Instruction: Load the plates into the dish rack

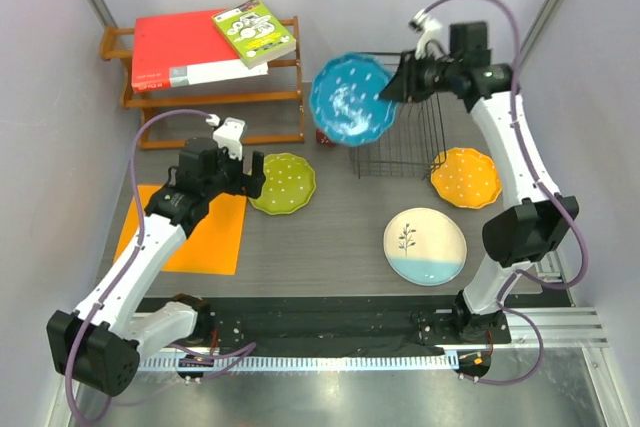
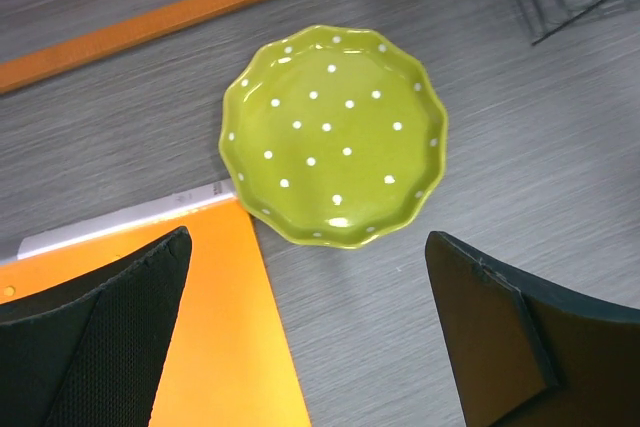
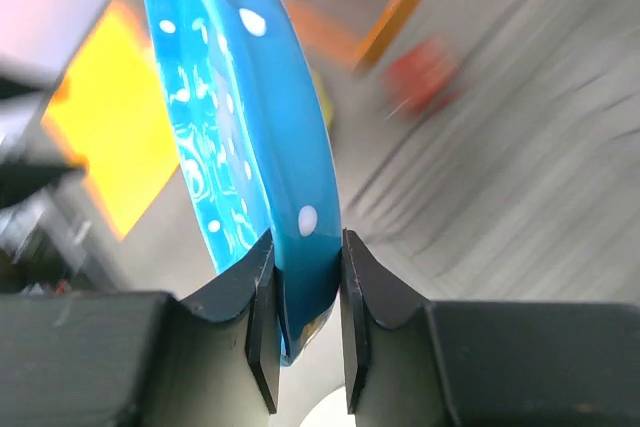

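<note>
My right gripper (image 1: 397,85) is shut on the rim of the blue dotted plate (image 1: 350,99), holding it tilted in the air at the left end of the black wire dish rack (image 1: 402,152). The right wrist view shows that plate's edge (image 3: 250,97) pinched between the fingers of my right gripper (image 3: 305,317). The lime green plate (image 1: 283,184) lies flat on the table. My left gripper (image 1: 256,176) stands open at its left edge; in the left wrist view this gripper (image 2: 305,327) holds nothing and hovers just short of the green plate (image 2: 335,137).
An orange-yellow plate (image 1: 465,177) lies right of the rack, and a cream plate (image 1: 425,246) in front of it. An orange mat (image 1: 195,232) lies under my left arm. A wooden shelf (image 1: 215,97) with books stands at the back left.
</note>
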